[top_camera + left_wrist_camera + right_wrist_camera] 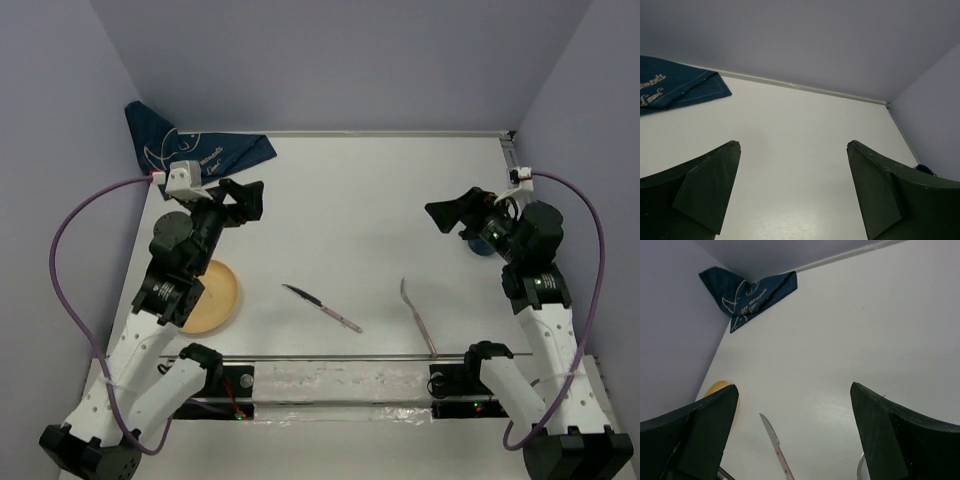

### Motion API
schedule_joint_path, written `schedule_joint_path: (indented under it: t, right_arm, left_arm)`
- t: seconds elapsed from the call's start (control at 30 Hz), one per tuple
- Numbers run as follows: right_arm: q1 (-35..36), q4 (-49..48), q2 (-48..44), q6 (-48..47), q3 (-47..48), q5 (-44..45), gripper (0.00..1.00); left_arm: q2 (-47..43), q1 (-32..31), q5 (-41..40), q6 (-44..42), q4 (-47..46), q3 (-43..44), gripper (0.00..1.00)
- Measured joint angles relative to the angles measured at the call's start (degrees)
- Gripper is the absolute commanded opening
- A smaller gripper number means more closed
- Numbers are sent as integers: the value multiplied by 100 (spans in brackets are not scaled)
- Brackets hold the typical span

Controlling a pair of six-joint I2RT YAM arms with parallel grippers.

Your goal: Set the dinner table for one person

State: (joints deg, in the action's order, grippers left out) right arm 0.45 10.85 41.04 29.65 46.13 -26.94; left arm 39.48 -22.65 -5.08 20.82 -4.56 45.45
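The white dinner table (350, 190) fills the top view. A yellow plate (212, 296) lies at the left, partly under my left arm. A pink-handled knife (322, 307) lies near the middle and a fork (417, 315) to its right. A crumpled dark blue placemat (190, 148) sits in the far left corner. My left gripper (245, 200) is open and empty above the table (800, 125), right of the placemat (675, 90). My right gripper (450, 213) is open and empty, with the knife (775, 442) and plate (715, 389) off to its left.
A blue cup (478, 245) stands at the right, mostly hidden by my right wrist; its rim shows in the left wrist view (925, 170). A metal rail (320, 357) runs along the near edge. Grey walls close the back and sides.
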Motion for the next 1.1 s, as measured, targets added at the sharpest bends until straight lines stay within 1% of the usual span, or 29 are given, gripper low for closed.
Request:
schedule_joint_path:
  t: [0.03,0.07,0.1,0.13,0.17,0.2,0.23,0.27,0.3,0.33,0.37,0.4,0.43,0.5,0.6,0.63,0.8,0.87,1.0,1.1]
  right_arm:
    - [0,-98,245,20,-2,-122,88]
    - [0,-153,367,42,-7,-208,70]
    - [2,-223,468,57,-17,-273,57]
    - [22,-315,533,85,-37,-328,47]
    - [70,-474,551,155,-92,-339,30]
    - [153,-640,546,210,-160,-361,26]
    - [258,-758,538,177,-205,-378,24]
    - [393,-807,553,212,-212,-339,26]
    - [542,-892,586,208,-210,-291,29]
    - [748,-964,647,173,-203,-249,33]
    - [887,-999,708,136,-203,-201,39]
    - [1123,-997,817,79,-201,-127,41]
    - [1316,-979,916,20,-197,-37,45]
    - [1657,-966,1080,-105,-181,192,48]
    - [2184,-953,1325,-247,-129,439,50]
    - [2352,-953,1403,-295,-107,518,50]
    - [2697,-962,1683,-476,-48,693,50]
    - [2782,-962,1825,-542,-44,745,51]
    - [2916,-962,2092,-621,-44,756,51]
    - [3014,-962,2243,-673,-44,748,51]
  left_arm:
    - [282,15,-114,17,13,264,99]
    - [680,46,-251,26,79,509,99]
    - [890,70,-330,33,85,684,99]
    - [1204,101,-433,39,144,894,99]
    - [1641,199,-546,52,216,1237,90]
    - [1845,262,-599,68,229,1436,75]
    - [2262,367,-660,101,227,1674,42]
    - [2653,533,-710,98,254,1893,36]
    - [3042,660,-750,181,251,2057,34]
    - [3329,802,-822,210,260,2162,34]
    - [3700,951,-896,245,273,2243,34]
    - [3954,1058,-984,267,308,2284,36]
    - [4247,1172,-1086,289,367,2326,40]
    - [4802,1357,-1287,326,476,2514,43]
    - [5923,1641,-1510,420,492,3001,51]
    - [6183,1716,-1537,439,522,3119,55]
    - [7434,2000,-1578,599,820,3862,59]
    - [7825,2096,-1547,675,887,4221,61]
    - [8271,2258,-1419,841,953,4732,63]
    - [8557,2382,-1285,951,931,5093,69]
